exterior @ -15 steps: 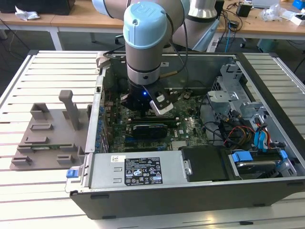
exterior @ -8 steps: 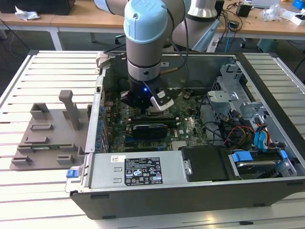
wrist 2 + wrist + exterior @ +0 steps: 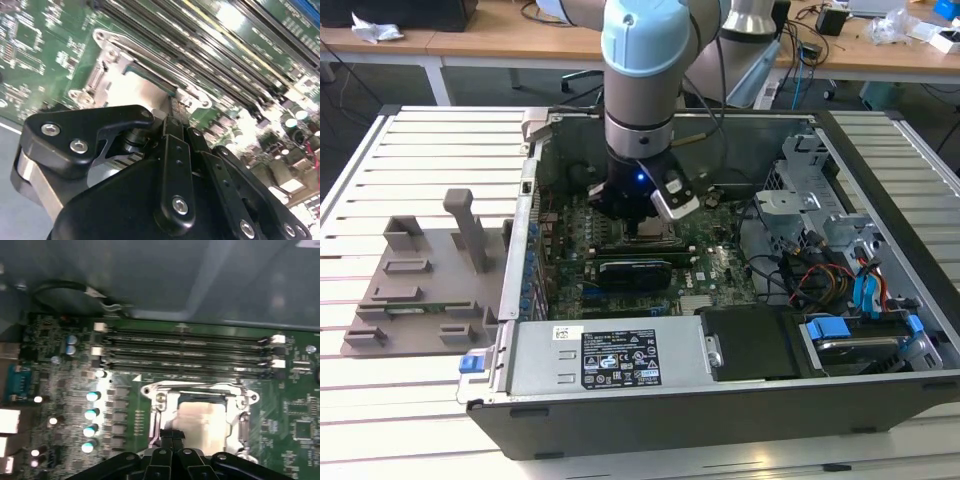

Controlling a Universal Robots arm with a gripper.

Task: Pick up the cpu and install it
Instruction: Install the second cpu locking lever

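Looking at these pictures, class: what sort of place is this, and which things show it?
Probably a robotics lab or workshop: an open computer case on a slatted table, the gripper over the cpu, cluttered wooden desks behind.

We record a pale blue and silver-grey arm (image 3: 642, 60), cylindrical, with a grey banded wrist. Below it sits a black housing carrying a small blue light, with a silver-white block at its side. The gripper (image 3: 172, 112) is black: jointed link bars fastened with bright round screws, plus a silver metal body beneath.

memory slots (image 3: 185, 347) beside socket frame (image 3: 200, 395)
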